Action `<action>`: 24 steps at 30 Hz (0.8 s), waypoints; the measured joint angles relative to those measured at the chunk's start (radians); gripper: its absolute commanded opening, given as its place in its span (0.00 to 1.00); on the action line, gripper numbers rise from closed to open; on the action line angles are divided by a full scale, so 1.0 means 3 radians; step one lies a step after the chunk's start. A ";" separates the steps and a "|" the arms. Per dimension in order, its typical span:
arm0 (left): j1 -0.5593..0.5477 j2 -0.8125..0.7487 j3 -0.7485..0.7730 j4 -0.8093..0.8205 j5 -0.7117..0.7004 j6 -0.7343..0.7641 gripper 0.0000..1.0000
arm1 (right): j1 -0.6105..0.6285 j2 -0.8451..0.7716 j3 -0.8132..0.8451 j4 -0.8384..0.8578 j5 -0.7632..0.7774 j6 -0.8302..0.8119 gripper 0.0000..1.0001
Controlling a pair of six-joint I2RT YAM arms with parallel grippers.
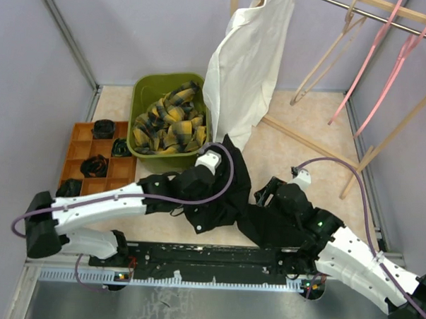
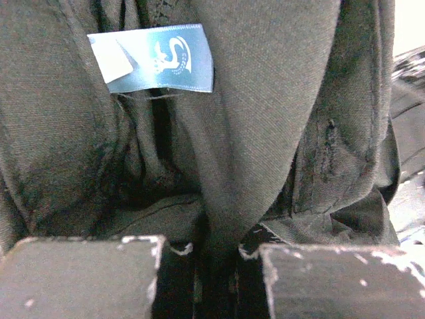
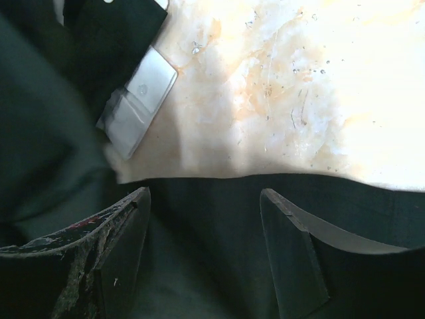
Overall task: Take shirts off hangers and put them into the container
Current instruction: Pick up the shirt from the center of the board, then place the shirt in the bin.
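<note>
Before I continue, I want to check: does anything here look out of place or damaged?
The black shirt hangs from the left gripper over the table, outside the tub. One finger of the right gripper looks chipped.

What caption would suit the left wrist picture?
Left claw pinching the black shirt below its blue label.

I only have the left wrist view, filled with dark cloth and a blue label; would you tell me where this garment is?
Observer: The plain black shirt hangs from the left gripper over the table, just in front of the olive-green plastic tub, not in it.
Operator: Is anything in the tub already?
Observer: Yes, the yellow-and-black plaid shirt fills it.
Operator: And the right jaws?
Observer: They stand open over the black shirt's other end.
</note>
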 measured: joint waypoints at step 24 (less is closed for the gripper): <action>0.1818 -0.0008 0.2650 -0.0795 -0.0352 0.1221 0.00 | 0.0000 -0.0175 -0.0001 -0.0084 0.0022 0.0028 0.68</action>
